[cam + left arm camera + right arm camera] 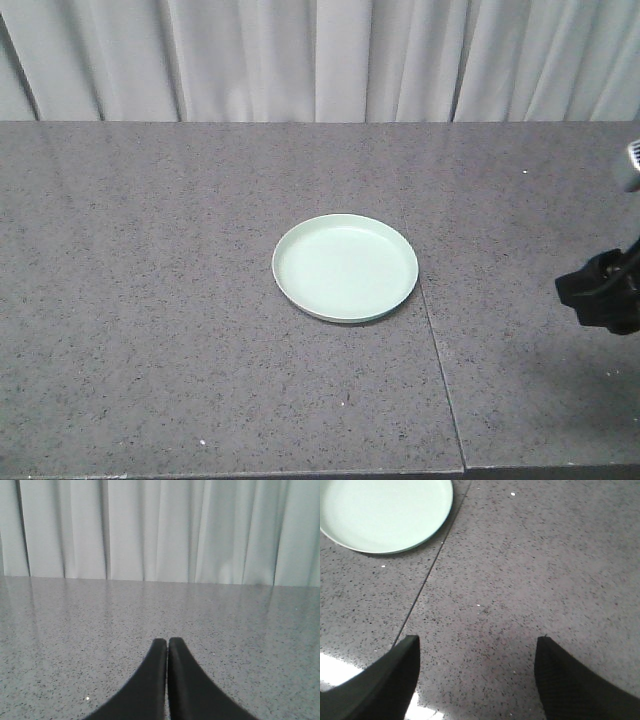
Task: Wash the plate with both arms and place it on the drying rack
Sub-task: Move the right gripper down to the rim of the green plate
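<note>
The pale mint-green plate [345, 266] lies flat on the grey speckled counter [150, 300], near its middle. It also shows in the right wrist view [382, 512] at the top left. My right gripper [477, 645] is open and empty above bare counter, to the right of the plate and apart from it; its black body [602, 290] shows at the right edge of the front view. My left gripper [167, 642] is shut and empty, low over the counter, facing the curtain; it does not show in the front view. The drying rack is out of view.
A thin seam [435, 350] runs across the counter just right of the plate, also in the right wrist view [427, 577]. A white pleated curtain [320, 60] hangs behind the counter's far edge. The counter's front edge [300, 472] is near.
</note>
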